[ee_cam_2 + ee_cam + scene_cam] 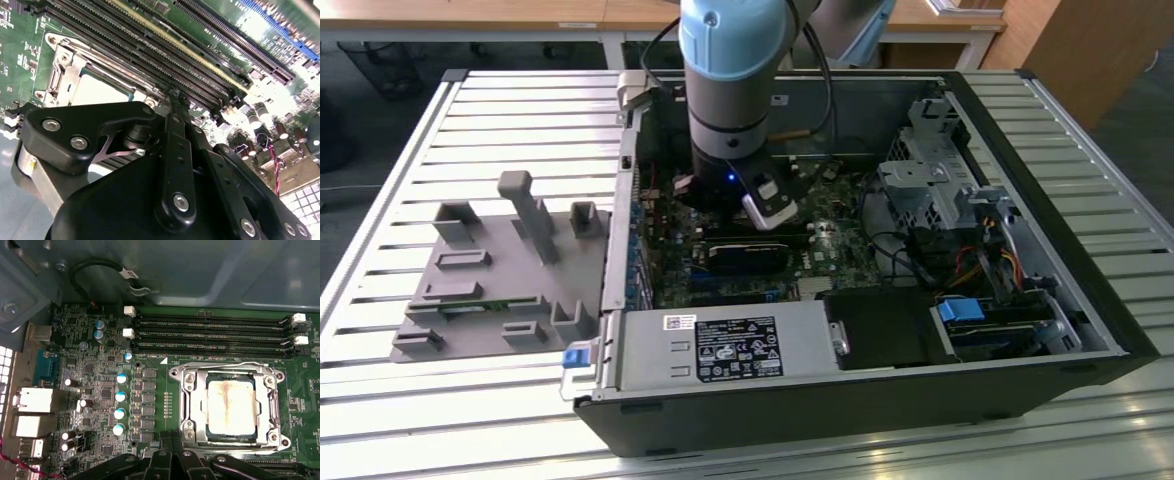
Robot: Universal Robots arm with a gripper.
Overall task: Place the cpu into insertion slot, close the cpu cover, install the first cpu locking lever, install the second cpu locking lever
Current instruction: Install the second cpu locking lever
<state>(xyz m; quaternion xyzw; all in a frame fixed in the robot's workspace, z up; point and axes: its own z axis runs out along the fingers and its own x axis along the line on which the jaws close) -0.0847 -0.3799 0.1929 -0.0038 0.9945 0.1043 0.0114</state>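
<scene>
The cpu [231, 407] lies flat in the insertion slot [214, 436], its pale silver top marked with a brownish smear. The cpu cover [192, 405], a silvery frame, is down around it, and the chip's top shows through the window. Thin metal lever rods [225, 365] lie flat along two sides of the frame. My gripper [172, 435] hovers beside the socket's edge, fingers together and holding nothing. In the second wrist view the shut gripper [174, 97] points down beside the cpu [97, 90] and cover [62, 75]. In the exterior view the gripper [767, 212] hangs inside the open computer case.
Black memory slots [215, 332] run along one side of the socket. Capacitors [120, 396] and rear ports [35, 400] stand on another side. The case wall [1027, 200], drive bays [927, 190] and power supply [727, 345] surround the board. A grey fixture [494, 270] sits on the slatted table.
</scene>
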